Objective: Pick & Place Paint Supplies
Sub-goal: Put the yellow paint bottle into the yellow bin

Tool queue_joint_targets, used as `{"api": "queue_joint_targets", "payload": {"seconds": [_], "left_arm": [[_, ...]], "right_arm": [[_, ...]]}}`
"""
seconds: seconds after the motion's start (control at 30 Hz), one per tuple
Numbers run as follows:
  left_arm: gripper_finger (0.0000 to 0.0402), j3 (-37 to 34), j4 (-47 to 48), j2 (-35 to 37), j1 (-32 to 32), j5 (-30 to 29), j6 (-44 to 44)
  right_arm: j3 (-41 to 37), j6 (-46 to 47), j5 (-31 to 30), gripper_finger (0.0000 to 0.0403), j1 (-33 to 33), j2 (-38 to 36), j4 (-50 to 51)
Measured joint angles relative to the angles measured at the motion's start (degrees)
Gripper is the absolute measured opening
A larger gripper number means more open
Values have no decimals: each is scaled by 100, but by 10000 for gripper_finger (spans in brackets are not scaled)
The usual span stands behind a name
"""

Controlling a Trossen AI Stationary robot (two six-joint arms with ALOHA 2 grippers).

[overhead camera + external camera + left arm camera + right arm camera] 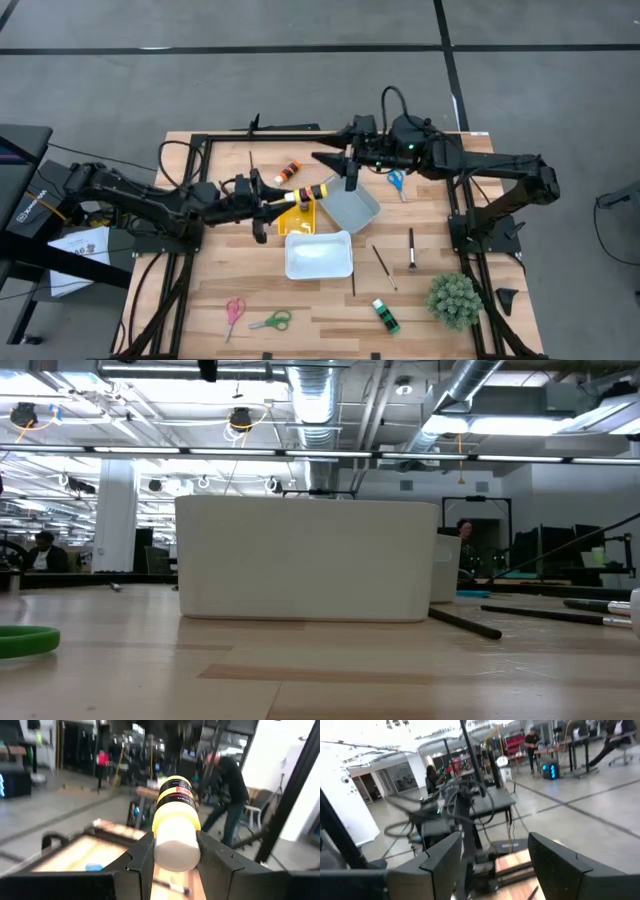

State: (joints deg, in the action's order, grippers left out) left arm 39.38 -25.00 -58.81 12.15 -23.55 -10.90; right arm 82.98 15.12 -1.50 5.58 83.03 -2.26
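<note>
Wooden table (200,300) sits on grey floor (300,90), seemingly workshop.

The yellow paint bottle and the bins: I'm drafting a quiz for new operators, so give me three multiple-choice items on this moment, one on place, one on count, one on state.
1. Where is the yellow paint bottle?
A. Lying beside the plant
B. Between the left gripper's fingers, above the yellow bin
C. Inside the white bin

2. How many scissors lie on the table?
A. One
B. Five
C. Three

3. How is the right gripper?
A. Open, holding nothing
B. Shut on a brush
C. Shut on scissors

Key: 1 B, the left gripper clamps it over the yellow bin. 2 C, pink scissors, green scissors, blue scissors. 3 A, its wrist view shows the fingers spread with nothing between them.
</note>
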Motion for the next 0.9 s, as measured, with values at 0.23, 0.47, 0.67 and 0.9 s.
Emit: {"api": "queue_joint_targets", "payload": {"seconds": [0.23,0.47,0.67,0.9], "left_arm": [[111,0,1658,557,415,-6,-836],[111,-2,3049,1080,1062,117,-2061],[111,313,4366,1110,1437,570,-2865],[111,1239,4990,341,570,820,-1901]], "right_arm": [[-20,-323,3,225,222,-374,607],[-11,-355,-2,225,470,-775,1264],[-7,-459,-4,225,578,-1086,1746],[-10,-523,-2,225,573,-1277,2054]]}}
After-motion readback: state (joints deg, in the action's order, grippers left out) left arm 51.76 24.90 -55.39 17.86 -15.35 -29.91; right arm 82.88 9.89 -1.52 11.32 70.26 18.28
